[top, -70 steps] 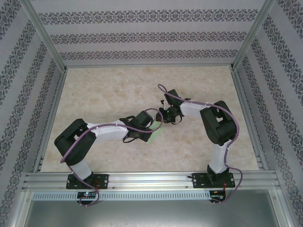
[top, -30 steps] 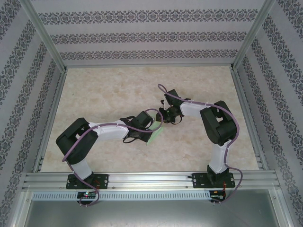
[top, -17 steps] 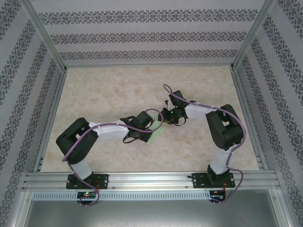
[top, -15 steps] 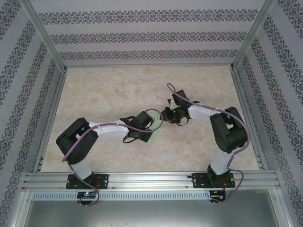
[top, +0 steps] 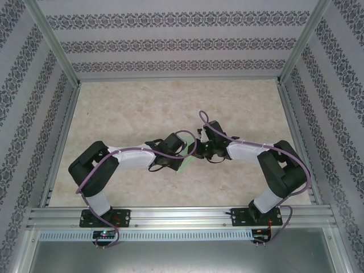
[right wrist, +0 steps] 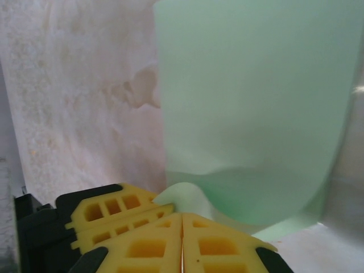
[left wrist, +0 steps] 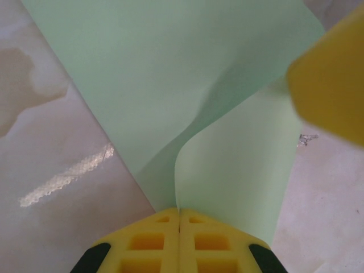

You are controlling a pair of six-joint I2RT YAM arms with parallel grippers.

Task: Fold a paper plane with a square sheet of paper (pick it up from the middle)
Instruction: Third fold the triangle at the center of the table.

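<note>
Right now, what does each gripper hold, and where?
Both hold the square sheet of paper: left gripper and right gripper each pinch a curled edge.

Bright, even light, with a glare streak on the table [left wrist: 65, 176].

Paper, polished worktop, plastic.
The square sheet of paper [left wrist: 159, 74] is smooth and matt; the marbled worktop [left wrist: 57, 153] shines; left pincer [left wrist: 179, 215] and right pincer [right wrist: 182, 219] are matt moulded plastic.
</note>
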